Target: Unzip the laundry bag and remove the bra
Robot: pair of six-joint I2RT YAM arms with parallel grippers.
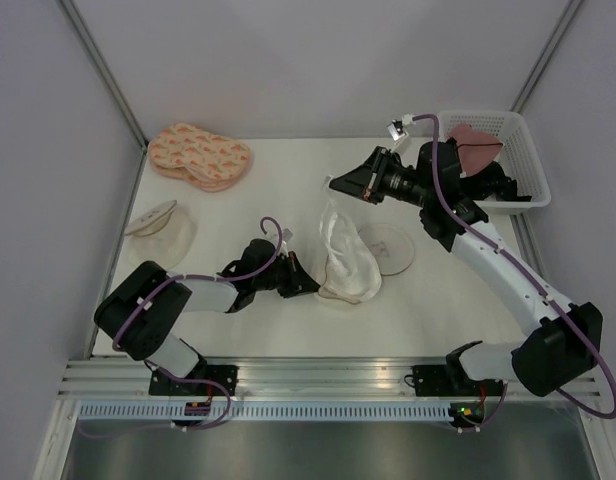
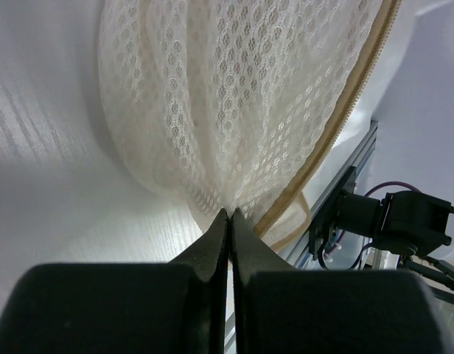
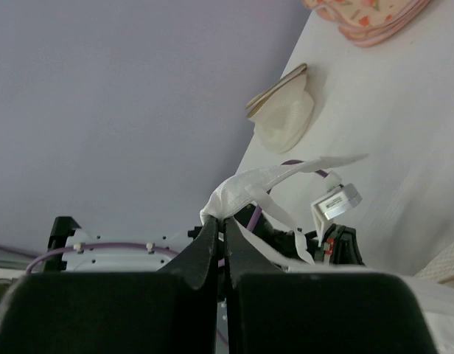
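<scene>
The laundry bag [image 1: 356,272], cream-white mesh with a tan zip rim, lies open at mid table. Its flat round half [image 1: 390,247] lies to the right. My left gripper [image 1: 308,285] is shut on the bag's left edge; in the left wrist view the gripper [image 2: 229,212] pinches the mesh [image 2: 234,96] beside the tan rim [image 2: 337,140]. My right gripper [image 1: 335,185] is raised above the bag and shut on the white bra [image 1: 338,228], which hangs from it down into the bag. In the right wrist view the gripper [image 3: 223,218] clamps the bra's fabric [image 3: 245,189], with thin straps trailing.
A peach patterned padded pair [image 1: 200,156] lies at the back left. A plain round pouch [image 1: 158,222] lies at the left. A white basket [image 1: 498,125] with a pink garment [image 1: 473,140] stands at the back right. Walls close in the table.
</scene>
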